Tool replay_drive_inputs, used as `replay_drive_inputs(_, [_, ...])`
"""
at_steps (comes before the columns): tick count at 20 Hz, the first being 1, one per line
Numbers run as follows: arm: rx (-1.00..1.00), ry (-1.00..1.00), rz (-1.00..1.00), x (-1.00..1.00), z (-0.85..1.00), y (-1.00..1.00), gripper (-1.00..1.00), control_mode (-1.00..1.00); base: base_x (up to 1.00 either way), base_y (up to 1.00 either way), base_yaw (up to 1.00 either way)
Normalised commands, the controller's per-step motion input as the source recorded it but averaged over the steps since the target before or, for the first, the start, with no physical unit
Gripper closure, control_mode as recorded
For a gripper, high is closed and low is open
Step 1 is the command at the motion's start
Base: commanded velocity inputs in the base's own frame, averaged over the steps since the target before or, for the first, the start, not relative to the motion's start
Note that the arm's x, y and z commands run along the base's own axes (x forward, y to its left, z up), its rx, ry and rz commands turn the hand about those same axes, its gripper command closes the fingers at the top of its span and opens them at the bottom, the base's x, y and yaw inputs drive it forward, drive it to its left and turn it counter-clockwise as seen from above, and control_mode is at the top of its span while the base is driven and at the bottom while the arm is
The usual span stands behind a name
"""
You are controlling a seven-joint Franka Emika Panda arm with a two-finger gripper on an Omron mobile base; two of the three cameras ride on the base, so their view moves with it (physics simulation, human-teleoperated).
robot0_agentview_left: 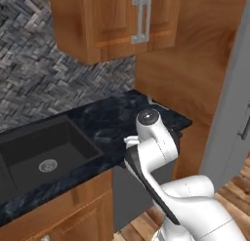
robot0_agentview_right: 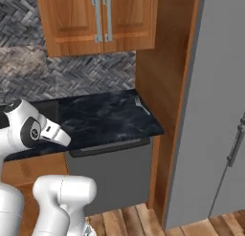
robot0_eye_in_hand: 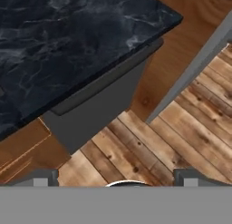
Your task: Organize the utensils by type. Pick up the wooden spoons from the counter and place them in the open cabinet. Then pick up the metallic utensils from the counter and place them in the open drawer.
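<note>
Where counter (robot0_agentview_right: 105,118) meets wall, metallic utensil (robot0_agentview_right: 141,106) lengthwise along it.

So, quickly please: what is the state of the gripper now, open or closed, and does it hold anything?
Gripper: open, jaws wide apart, holding nothing.

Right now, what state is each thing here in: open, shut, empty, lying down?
gripper: open, holding nothing.
wall cabinet doors: shut.
metal utensil: lying flat on the counter by the side wall.
sink: empty, dry.
grey appliance door under the counter: shut.
</note>
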Motion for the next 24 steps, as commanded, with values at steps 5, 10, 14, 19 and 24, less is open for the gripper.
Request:
replay_drive_inputs(5, [0.0, 0.0, 0.0, 0.0, 0.0, 0.0, -1.0, 1.0, 0.4, -0.51, 0.39])
replay_drive_inputs(10, [0.0, 0.0, 0.0, 0.0, 0.0, 0.0, -1.0, 1.0, 0.33, -0.58, 0.35])
replay_drive_inputs(14, [0.0, 0.0, 0.0, 0.0, 0.0, 0.0, -1.0, 1.0, 0.41, -0.51, 0.39])
replay_drive_inputs(19, [0.0, 0.0, 0.0, 0.0, 0.0, 0.0, -1.0, 1.0, 0.53, -0.52, 0.27])
replay_drive_inputs(24, [0.0, 0.0, 0.0, 0.0, 0.0, 0.0, -1.0, 1.0, 0.66, -0.44, 0.26])
